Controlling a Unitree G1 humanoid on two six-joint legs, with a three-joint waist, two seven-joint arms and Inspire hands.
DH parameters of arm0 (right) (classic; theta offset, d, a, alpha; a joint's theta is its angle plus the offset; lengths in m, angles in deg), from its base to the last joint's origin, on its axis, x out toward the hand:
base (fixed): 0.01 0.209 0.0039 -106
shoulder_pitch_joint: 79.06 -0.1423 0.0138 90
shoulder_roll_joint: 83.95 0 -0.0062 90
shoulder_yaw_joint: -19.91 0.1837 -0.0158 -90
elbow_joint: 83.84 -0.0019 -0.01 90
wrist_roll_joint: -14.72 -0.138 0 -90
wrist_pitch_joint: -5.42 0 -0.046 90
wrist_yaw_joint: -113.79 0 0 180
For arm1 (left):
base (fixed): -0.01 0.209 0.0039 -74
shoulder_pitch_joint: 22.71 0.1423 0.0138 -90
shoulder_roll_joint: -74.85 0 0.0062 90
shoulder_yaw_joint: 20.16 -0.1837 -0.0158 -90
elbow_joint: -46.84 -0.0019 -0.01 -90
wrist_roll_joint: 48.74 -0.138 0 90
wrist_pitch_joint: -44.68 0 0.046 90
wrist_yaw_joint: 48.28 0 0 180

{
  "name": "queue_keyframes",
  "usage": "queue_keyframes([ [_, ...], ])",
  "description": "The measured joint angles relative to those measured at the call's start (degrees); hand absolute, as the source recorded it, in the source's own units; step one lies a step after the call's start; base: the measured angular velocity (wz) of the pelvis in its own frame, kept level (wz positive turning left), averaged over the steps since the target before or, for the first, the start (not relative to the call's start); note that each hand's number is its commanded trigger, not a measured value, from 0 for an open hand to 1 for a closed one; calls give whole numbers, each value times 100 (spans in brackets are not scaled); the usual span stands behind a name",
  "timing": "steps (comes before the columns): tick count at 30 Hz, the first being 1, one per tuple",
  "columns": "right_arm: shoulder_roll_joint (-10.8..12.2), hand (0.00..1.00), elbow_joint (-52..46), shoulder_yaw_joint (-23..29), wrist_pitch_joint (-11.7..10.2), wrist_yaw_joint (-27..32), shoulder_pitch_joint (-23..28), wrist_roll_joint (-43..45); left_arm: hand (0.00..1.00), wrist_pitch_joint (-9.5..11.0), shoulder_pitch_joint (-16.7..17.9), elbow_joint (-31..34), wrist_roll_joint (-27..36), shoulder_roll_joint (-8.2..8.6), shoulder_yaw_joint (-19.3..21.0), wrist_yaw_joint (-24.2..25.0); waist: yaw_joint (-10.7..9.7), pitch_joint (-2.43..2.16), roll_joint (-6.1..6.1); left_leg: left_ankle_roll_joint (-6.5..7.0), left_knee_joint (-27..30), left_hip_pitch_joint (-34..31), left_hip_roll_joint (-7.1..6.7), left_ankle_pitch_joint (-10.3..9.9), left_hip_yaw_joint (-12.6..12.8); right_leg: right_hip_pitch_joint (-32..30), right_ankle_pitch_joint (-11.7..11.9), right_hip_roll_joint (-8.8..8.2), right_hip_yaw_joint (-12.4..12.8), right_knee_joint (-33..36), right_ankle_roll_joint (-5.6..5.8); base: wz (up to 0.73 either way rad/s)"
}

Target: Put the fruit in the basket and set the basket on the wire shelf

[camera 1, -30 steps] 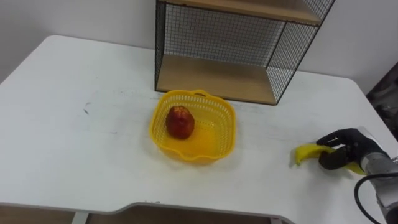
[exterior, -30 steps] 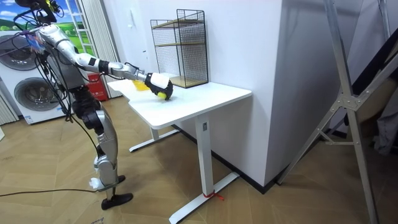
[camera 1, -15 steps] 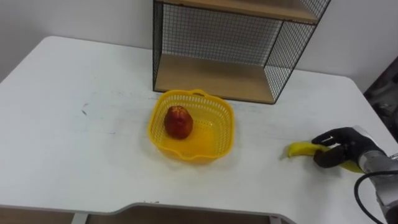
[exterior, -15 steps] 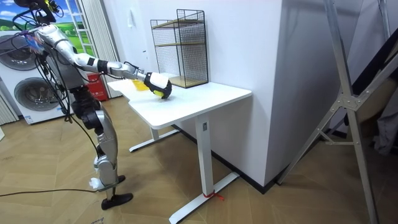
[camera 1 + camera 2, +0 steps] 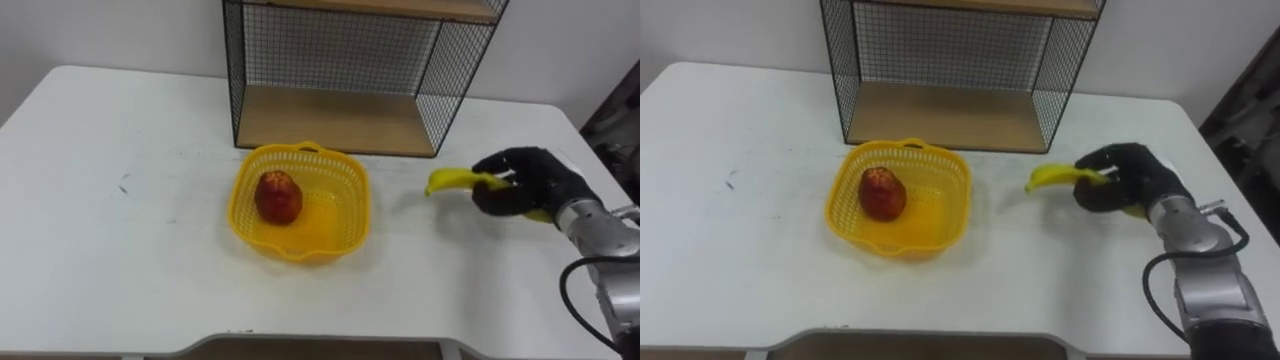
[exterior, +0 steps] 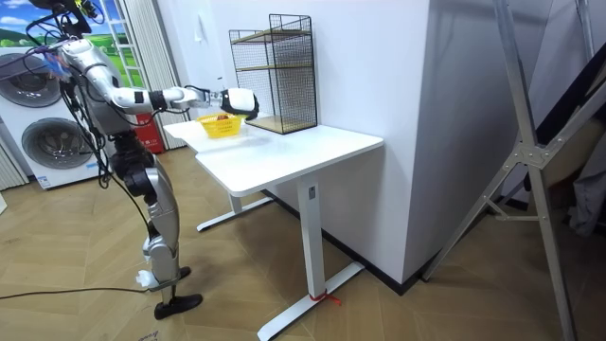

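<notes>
Yellow basket sits on the white table, just in front of the wire shelf; apple lies in the basket's left half. Right of the basket and apart from it, banana is held clear of the tabletop, free tip pointing left toward the basket. Right hand has fingers curled round the banana's right end. Room view: robot stands at the table's long front side on the room view's left, right arm stretched over the top
</notes>
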Motion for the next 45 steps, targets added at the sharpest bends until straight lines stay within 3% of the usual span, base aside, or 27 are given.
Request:
queue_keyframes([
  [11, 317, 100, -752, -23, -3, 82, 260, -1831, 0, -31, 236, 0, -55, 79, -13, -124, -36, 36, 55, 1, -81, -2, -6, 0, -39, 26, 0, 6, -10, -7, 1, 2],
  [20, 459, 100, -753, -41, 0, -6, 259, -2324, 0, -111, 302, 25, -17, 154, -126, -208, -23, 10, 28, 2, -78, -10, -10, 1, -64, 21, 0, 2, -33, -11, 1, 0],
  [29, 457, 100, -1391, -472, 2, -345, 257, -2258, 0, -90, 219, 85, -47, 184, -183, -207, 33, -14, 82, 2, 1, -94, 2, 1, -67, -70, 0, 0, -62, 1, 1, -1],
  [36, 457, 100, -1784, -529, 2, -591, 256, -2227, 0, -66, 216, 101, -33, 192, -237, -206, 61, -11, 67, 2, -2, -108, -3, 1, -77, -75, 0, -6, -78, 2, 1, 0],
  [40, 457, 100, -1813, -819, 3, -672, 247, -2170, 0, -65, 176, 101, 2, 187, -272, -199, 153, -13, 41, 2, -1, -100, 0, 1, -89, -75, 0, -2, -83, 2, 1, 0],
  [45, 457, 100, -1813, -1123, 5, -835, 245, -1948, 0, -59, 85, 100, 34, 135, -352, -199, 239, 43, -41, 2, -11, -106, 0, 1, -83, -75, 0, -1, -86, 1, 1, 0],
])
